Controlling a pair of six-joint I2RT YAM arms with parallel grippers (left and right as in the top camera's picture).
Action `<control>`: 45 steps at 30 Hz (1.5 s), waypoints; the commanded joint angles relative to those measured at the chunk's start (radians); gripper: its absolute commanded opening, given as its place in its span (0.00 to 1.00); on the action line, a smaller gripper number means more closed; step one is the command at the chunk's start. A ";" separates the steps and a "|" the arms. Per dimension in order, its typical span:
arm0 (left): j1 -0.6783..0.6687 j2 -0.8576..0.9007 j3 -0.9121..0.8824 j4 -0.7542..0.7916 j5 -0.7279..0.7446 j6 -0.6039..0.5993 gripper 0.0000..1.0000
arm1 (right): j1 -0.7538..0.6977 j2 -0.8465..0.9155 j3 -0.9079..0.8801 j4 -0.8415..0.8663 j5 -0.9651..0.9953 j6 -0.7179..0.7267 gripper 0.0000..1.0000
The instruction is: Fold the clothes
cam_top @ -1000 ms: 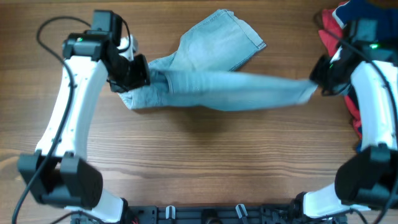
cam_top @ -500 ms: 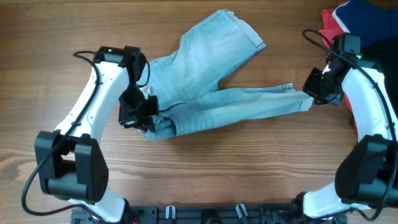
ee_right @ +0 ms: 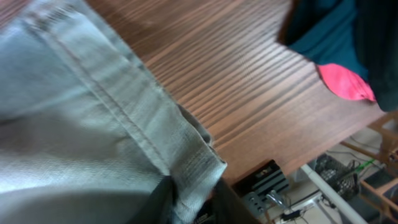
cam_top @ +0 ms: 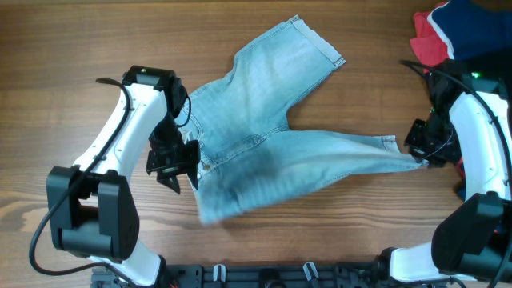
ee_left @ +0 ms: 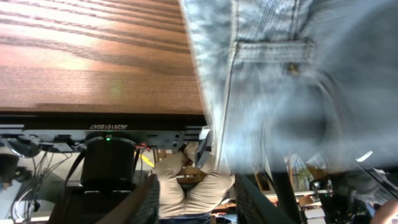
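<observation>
One pair of jeans (cam_top: pixel 264 152) sprawls across the table (cam_top: pixel 80 48).

- Overhead view: bright, even light from above, and the shadows on the table (cam_top: pixel 320 240) are soft and faint.
- The lower edge of the jeans (cam_top: pixel 264 152) is smeared by motion blur.
- Left wrist view: pale glare across the wood, and the close denim is blurred.
- Right wrist view: dimmer, with the seam fairly sharp and the red cloth (ee_right: pixel 345 81) soft.
</observation>
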 commanded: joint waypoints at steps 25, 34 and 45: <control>-0.289 -0.091 -0.127 0.542 0.202 -0.171 0.52 | -0.008 -0.010 -0.149 0.468 -0.395 -0.257 0.90; -0.327 -0.091 -0.385 0.739 0.202 -0.267 0.52 | -0.008 -0.010 -0.266 0.633 -0.395 -0.298 0.93; -0.124 -0.091 -0.547 0.748 -0.006 -0.371 0.52 | -0.008 -0.010 -0.278 0.696 -0.395 -0.298 0.94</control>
